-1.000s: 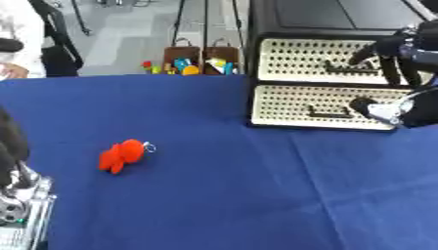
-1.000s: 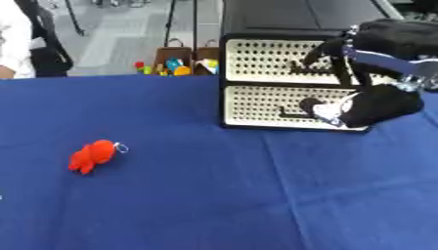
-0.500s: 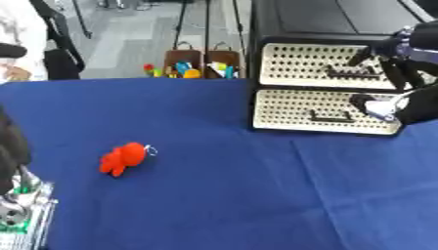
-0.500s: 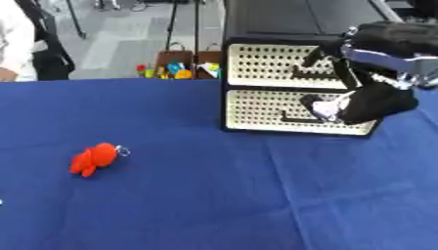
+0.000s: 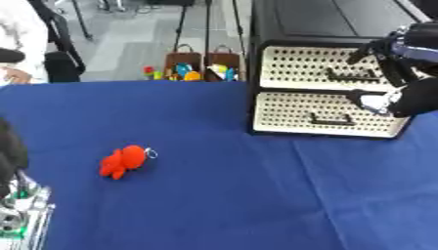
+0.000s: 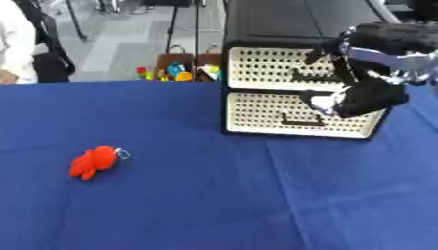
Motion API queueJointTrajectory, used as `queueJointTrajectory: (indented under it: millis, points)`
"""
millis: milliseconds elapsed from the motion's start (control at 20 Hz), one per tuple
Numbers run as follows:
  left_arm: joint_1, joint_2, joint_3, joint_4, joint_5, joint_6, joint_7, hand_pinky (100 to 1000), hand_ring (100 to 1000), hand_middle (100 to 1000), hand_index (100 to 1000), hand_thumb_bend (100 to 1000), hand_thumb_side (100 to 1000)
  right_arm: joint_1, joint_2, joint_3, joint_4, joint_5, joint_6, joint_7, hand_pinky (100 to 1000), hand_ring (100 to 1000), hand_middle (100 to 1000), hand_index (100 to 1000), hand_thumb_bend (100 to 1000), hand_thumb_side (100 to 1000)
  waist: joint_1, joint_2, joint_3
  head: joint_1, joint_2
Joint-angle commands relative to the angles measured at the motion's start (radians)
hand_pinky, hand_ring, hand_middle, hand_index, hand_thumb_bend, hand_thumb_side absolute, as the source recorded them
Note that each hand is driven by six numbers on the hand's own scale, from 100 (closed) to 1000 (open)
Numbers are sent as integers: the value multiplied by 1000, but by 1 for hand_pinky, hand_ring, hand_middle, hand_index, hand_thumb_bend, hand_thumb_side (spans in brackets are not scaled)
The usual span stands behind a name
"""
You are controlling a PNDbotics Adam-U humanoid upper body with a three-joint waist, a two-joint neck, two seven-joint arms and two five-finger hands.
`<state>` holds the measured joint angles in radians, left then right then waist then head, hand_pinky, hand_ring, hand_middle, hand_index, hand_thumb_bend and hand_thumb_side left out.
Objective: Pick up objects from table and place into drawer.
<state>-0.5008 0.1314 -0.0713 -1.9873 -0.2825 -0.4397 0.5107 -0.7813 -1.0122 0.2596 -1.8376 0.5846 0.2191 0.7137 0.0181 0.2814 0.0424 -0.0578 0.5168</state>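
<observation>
Right hand sits in front of the drawer unit, at the handle of the upper drawer. Compared with a second ago the hand is in nearly the same spot against the unit; the whole view has shifted a little, which reads as head motion, not a move of the things. The lower drawer front looks flush with the upper drawer: no gap visible, so both drawers appear closed.

Fingers of the right hand: curled in toward the drawer front, a pale part of the hand near the lower handle, but whether they hook or grip anything I cannot tell.

Left hand: only a metallic part shows at the lower left corner of the left eye view; fingers not readable.

Task object: red toy, soft-looking, with a small ring on its upper right side, lies on the blue desk to the left, well apart from the drawer unit and from both hands. It has not moved over the last second.

Judgement: little has changed. The step in hand looks like opening a drawer, not yet done. The toy is untouched; the task is at its start.
</observation>
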Motion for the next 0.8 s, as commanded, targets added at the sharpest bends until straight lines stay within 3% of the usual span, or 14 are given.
queueJointTrajectory:
  millis: [50, 800]
  points:
    - [-9, 3, -2, -13, 4, -1, -5, 523, 702, 682, 853, 561, 815, -21, -12, -4, 26, 13, -5, 4, 104, 330, 344, 890, 310, 672, -2, -15, 1, -5, -13]
    - [-10, 2, -3, -13, 5, -2, -5, 523, 702, 682, 852, 559, 817, -41, 18, 21, 137, 58, -23, 16, 109, 338, 345, 889, 328, 669, -5, -8, 8, -8, -18]
